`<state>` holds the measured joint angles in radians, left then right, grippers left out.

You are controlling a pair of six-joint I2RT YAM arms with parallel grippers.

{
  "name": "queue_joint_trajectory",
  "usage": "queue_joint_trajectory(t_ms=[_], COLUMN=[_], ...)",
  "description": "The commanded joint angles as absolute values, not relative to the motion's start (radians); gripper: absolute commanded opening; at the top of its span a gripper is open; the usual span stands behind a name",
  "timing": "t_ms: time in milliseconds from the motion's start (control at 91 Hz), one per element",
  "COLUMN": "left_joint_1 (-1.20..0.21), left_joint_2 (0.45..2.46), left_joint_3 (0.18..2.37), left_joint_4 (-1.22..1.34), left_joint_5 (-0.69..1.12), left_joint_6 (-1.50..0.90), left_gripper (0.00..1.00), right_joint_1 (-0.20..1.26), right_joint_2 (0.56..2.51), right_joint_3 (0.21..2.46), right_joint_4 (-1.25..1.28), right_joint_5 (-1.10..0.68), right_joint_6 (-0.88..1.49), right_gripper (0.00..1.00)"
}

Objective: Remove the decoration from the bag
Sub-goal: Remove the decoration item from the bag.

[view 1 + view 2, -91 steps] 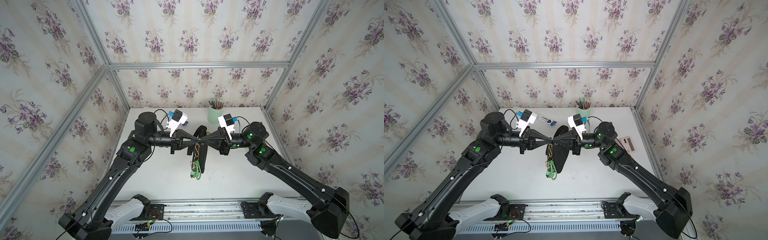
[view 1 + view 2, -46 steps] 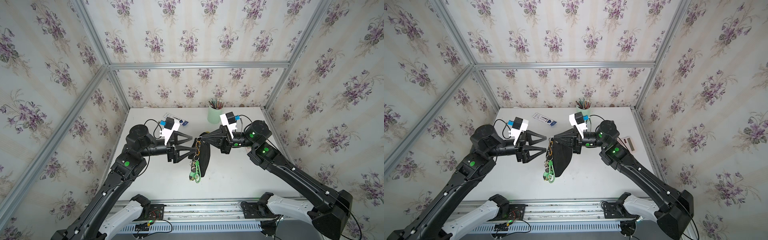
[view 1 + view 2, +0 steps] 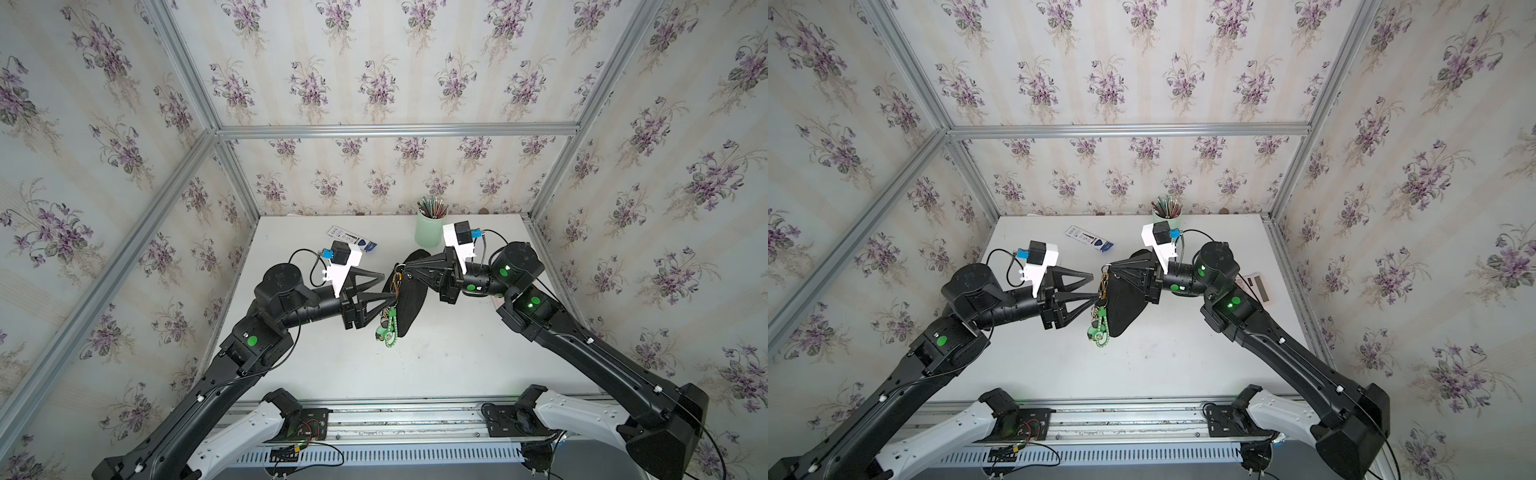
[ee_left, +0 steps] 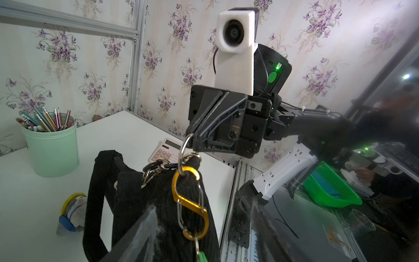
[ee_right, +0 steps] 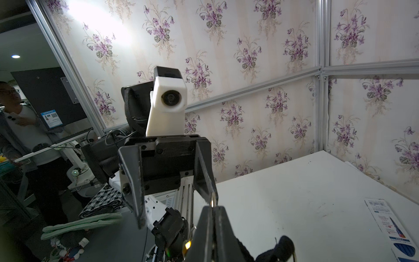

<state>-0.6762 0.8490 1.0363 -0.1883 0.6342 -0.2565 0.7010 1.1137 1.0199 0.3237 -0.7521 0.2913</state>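
The black bag [image 3: 409, 301] [image 3: 1125, 309] [image 4: 136, 195] hangs over the table from a silver ring [image 4: 182, 147]. My right gripper [image 3: 401, 270] [image 3: 1106, 268] [image 4: 189, 133] [image 5: 213, 205] is shut on that ring. The decoration hangs from the same ring: a gold carabiner [image 4: 190, 199], then rings and a green strap [image 3: 388, 332] [image 3: 1098, 332] against the bag's side. My left gripper [image 3: 389, 285] [image 3: 1095, 285] [image 4: 203, 205] is open, its fingers either side of the carabiner. In the right wrist view one left finger [image 5: 205, 181] shows behind the ring.
A mint cup of pencils [image 3: 428, 232] [image 4: 52, 149] stands at the back. A blue-white packet [image 3: 353, 240] [image 5: 390, 226] lies at the back left. A pink calculator [image 3: 1258, 286] [image 4: 167, 150] lies at the right edge. A yellow-grey-blue charm [image 4: 72, 211] lies on the table under the bag.
My left gripper was shut at the bag's top a second ago; it has opened. The bag now hangs from the right gripper alone.
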Motion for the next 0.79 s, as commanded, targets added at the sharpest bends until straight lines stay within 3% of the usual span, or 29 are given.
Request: queue_joint_trajectory(t_ms=[0,209,462,572,780], left_joint_1=[-0.706,-0.721,-0.721,-0.721,-0.721], left_joint_2=[0.876,0.922,0.952,0.956,0.954], left_joint_3=[1.056,1.086,1.117,1.119,1.116], left_joint_4=[-0.22,-0.249,-0.281,-0.285,-0.282], left_joint_5=[0.555,0.549,0.565,0.566,0.573], left_joint_6=[-0.206,-0.195,-0.178,-0.176,-0.18], left_gripper=[0.68,0.6,0.29,0.19,0.16], right_joint_1=[0.703,0.703,0.703,0.703,0.703], right_joint_2=[1.115,1.113,1.105,1.103,1.093], right_joint_3=[1.022,1.018,1.012,1.009,1.007], right_joint_4=[0.348,0.35,0.357,0.359,0.356], right_joint_5=[-0.724,-0.73,-0.736,-0.738,-0.736], right_joint_6=[0.287,0.293,0.297,0.297,0.294], right_gripper=[0.0,0.0,0.0,0.0,0.0])
